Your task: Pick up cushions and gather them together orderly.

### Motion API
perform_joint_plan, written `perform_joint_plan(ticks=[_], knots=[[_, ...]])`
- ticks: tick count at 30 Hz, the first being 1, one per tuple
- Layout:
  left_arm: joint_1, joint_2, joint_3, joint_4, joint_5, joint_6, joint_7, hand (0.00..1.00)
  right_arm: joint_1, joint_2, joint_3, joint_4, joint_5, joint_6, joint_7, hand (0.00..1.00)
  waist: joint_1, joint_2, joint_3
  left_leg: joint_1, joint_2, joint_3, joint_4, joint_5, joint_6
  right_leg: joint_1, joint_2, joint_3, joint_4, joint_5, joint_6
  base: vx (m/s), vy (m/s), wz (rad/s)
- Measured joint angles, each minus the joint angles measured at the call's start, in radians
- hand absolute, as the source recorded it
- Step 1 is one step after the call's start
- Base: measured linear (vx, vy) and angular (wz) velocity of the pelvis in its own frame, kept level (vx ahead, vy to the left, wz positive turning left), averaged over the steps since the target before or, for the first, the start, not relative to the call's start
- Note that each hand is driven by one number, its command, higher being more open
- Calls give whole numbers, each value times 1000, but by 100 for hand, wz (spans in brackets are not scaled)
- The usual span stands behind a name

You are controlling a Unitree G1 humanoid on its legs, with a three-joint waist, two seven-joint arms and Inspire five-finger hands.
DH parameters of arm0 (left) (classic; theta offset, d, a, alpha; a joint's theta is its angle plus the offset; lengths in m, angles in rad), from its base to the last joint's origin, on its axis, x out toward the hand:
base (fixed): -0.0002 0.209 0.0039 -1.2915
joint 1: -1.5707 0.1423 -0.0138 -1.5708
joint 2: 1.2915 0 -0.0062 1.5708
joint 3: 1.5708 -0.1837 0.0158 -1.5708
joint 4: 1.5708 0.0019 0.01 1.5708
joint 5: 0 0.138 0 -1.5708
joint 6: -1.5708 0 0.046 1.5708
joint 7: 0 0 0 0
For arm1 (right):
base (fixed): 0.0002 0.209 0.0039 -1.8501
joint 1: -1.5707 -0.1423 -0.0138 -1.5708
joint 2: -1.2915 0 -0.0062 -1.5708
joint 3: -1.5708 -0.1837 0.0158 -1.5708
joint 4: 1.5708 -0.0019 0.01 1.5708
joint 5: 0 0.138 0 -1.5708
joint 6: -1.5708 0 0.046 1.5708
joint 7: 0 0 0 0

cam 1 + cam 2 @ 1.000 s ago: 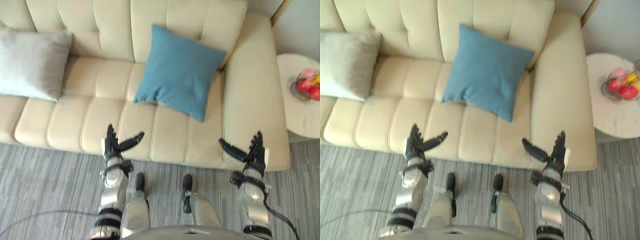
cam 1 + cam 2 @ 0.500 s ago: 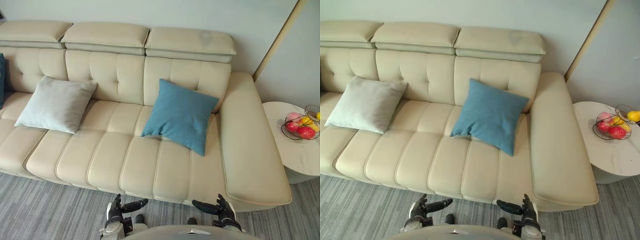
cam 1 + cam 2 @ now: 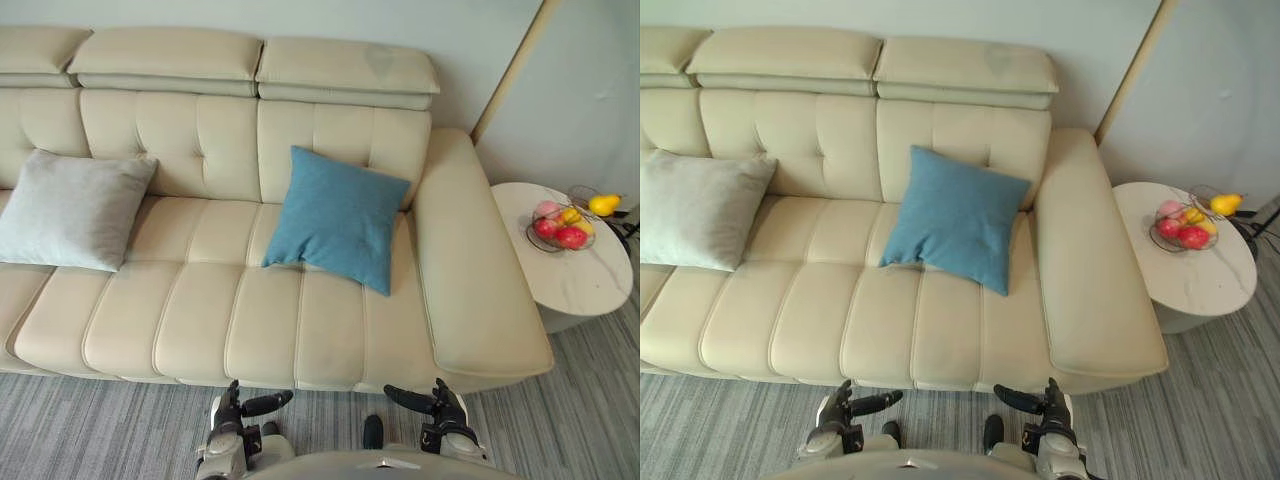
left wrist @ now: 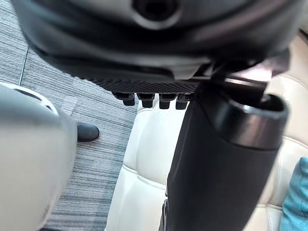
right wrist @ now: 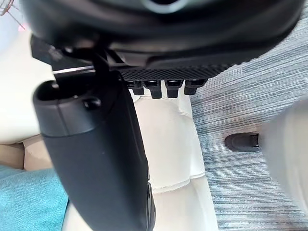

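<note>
A wide cream tufted leather sofa (image 3: 330, 330) runs across the scene. A light grey square fabric cushion (image 3: 70, 210) leans against its backrest at the left end. A blue square fabric cushion (image 3: 335, 218) leans near the right armrest, well apart from the grey one. A round white side table (image 3: 575, 285) stands beside that armrest and carries a wire bowl of fruit (image 3: 558, 228). In front of the sofa's lower edge, the left hand (image 3: 232, 408) and right hand (image 3: 443, 403) hang with fingers straight and thumbs spread, holding nothing.

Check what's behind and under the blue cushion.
The blue cushion leans against the sofa backrest, its lower corner resting on the seat. The upholstery beneath and behind it is covered; nothing sticks out around its edges.
</note>
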Motion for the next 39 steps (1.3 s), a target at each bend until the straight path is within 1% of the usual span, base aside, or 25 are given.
perform_joint_plan(ticks=[1, 2, 3, 4, 5, 7, 8, 9, 11, 12, 13, 14, 15, 16, 17, 18, 19, 21, 24, 25, 29, 34, 37, 38, 39], knots=[[-4, 1, -1, -5, -1, 0, 1, 100, 7, 6, 0, -1, 0, 1, -2, 100, 0, -7, 0, -1, -4, -10, 10, 3, 1, -12, -24, -7, 127, -48, 8, -23, -134, 37], [1, 3, 1, -26, -2, -1, 5, 100, 14, 22, 1, 0, 1, 4, -3, 100, 1, -26, 1, -12, -11, -29, 36, 6, -1, 0, -64, -8, 267, -83, 39, -33, -207, 50], [4, 9, 3, -42, -3, -2, 6, 100, 6, 34, 2, -2, 0, 3, -3, 100, 2, -44, -4, -55, -15, -44, 80, 10, -6, 1, -77, 3, 291, -117, 74, -62, -264, 45], [1, 5, 6, -43, -3, -1, 7, 100, -1, 32, 1, -2, 0, 3, -3, 100, 3, -45, -3, -64, -13, -51, 86, 13, -10, 4, -68, -1, 278, -125, 77, -163, -267, 17], [0, -13, 10, -44, -4, -2, 8, 100, -9, 21, 0, -5, 0, 3, -13, 100, 26, -15, -7, -74, 14, -49, 58, 44, -12, 53, -24, -9, 142, -147, 88, -174, -282, -8], [6, -25, 7, -47, -7, 0, 6, 100, -18, 23, 0, -11, 0, 1, -25, 100, 45, -19, -2, -92, 18, -46, 48, 70, -30, 79, -29, -26, 91, -213, 53, -193, -266, 0], [-16, -17, -8, -35, -9, 3, 6, 100, -38, 16, 0, -9, 0, 1, -34, 100, 42, -1, 23, -111, 23, -68, 45, 99, -40, 86, -8, -52, 56, -238, 10, -201, -168, 31], [-9, -25, -12, -35, -9, 3, 6, 100, -35, 14, 1, -12, 0, -1, -37, 100, 43, 16, 21, -117, 38, -76, 34, 121, -32, 93, 10, -72, 42, -229, -4, -250, -173, 44], [-3, -29, -24, -36, -8, 3, 4, 100, -14, 14, 5, -11, 0, -1, -45, 100, 40, 23, 23, -113, 51, -79, 10, 151, -30, 99, 22, -104, 46, -228, -11, -194, -110, 45], [-1, -27, -39, -37, -8, 3, 4, 100, 0, 10, 11, -11, 0, 0, -49, 100, 38, 34, 22, -109, 61, -67, -5, 162, -12, 103, 25, -131, 50, -225, -23, -176, -76, 44], [-2, -27, -41, -38, -7, 3, 3, 100, 5, 9, 13, -10, 1, 1, -51, 100, 34, 27, 27, -112, 71, -30, -4, 151, 5, 100, 18, -144, 46, -218, -37, -164, -42, 41], [-4, -24, -41, -39, -3, 3, 3, 100, 5, 8, 11, -8, 2, 3, -56, 100, 29, 24, 30, -124, 69, -14, 35, 148, 7, 99, 6, -157, 42, -210, -44, -130, 25, 36], [-4, -24, -41, -39, -1, 3, 4, 100, 7, 2, 9, -7, 10, 4, -59, 100, 18, 22, 31, -133, 51, -12, 116, 114, -5, 98, -8, -166, 32, -198, -41, -93, 92, 43], [-11, -24, -44, -39, 1, 3, 4, 100, 8, -1, 8, -4, 21, 4, -64, 100, 10, 15, 35, -139, 25, -16, 192, 36, -5, 97, -27, -180, 21, -183, -34, -82, 113, 38], [-15, -24, -46, -39, 2, 3, 3, 100, 9, -2, 8, -2, 24, 4, -63, 100, 9, 11, 38, -139, 15, -24, 222, 4, -5, 96, -33, -182, 17, -176, -29, -60, 154, 29], [-19, -23, -49, -39, 11, 3, 3, 100, 9, 0, 8, 2, 34, 7, -60, 100, 8, 12, 37, -135, 0, -31, 291, -77, 3, 89, -45, -182, 11, -160, -13, -64, 186, 9], [-19, -28, -48, -39, 20, 4, 2, 100, 7, 2, 8, 4, 37, 8, -56, 100, 6, 14, 37, -137, -3, -32, 307, -111, 3, 85, -47, -181, 11, -151, -1, -69, 196, 1], [-9, -17, -46, -37, 33, 7, 1, 100, 5, 23, -3, 19, 40, 17, -40, 100, 0, -11, 28, -119, -32, -20, 269, -104, 17, 109, -59, -163, -40, -120, 26, -55, 179, -2], [7, -11, -39, -37, 37, 7, 2, 100, 9, 39, -3, 30, 41, 23, -20, 100, -9, -25, 4, -63, -73, 11, 189, -89, 39, 158, -81, -147, -130, -72, 38, -24, 190, -8], [17, -12, -39, -36, 38, 7, 0, 100, 13, 40, -16, 36, 41, 23, -17, 100, -12, -27, -18, -58, -89, 16, 166, -82, 46, 166, -88, -142, -162, -52, 44, -7, 134, -2], [35, -6, -37, -21, 56, 9, -9, 100, 23, 43, -101, 49, 41, 25, -12, 100, -12, -28, -43, -17, -120, 26, 101, -66, 56, 203, -92, -120, -237, -22, 45, 22, 56, -3], [36, 15, -28, 44, 78, 16, -17, 100, 21, 44, -170, 75, 40, 27, -10, 100, -14, -31, -54, 51, -142, 30, 28, -27, 59, 255, -87, -106, -294, -3, 48, 95, -14, -6], [42, 14, -17, 48, 79, 19, -19, 100, 15, 41, -211, 101, 40, 27, -9, 100, -14, -33, -56, 84, -148, 25, -6, -20, 56, 285, -82, -103, -323, 1, 40, 101, -21, -1], [33, 43, 2, 84, 79, 19, -31, 100, 1, -30, -235, 211, 35, 27, 1, 100, -43, -34, -9, 226, -178, -30, -196, 46, 48, 355, -69, -39, -368, -6, -7, 0, 0, 0], [33, 43, 2, 84, 79, 19, -31, 100, 1, -30, -235, 211, 35, 27, 1, 100, -43, -34, -9, 226, -178, -30, -196, 46, 48, 355, -69, -39, -368, -6, -7, 0, 0, 0]])
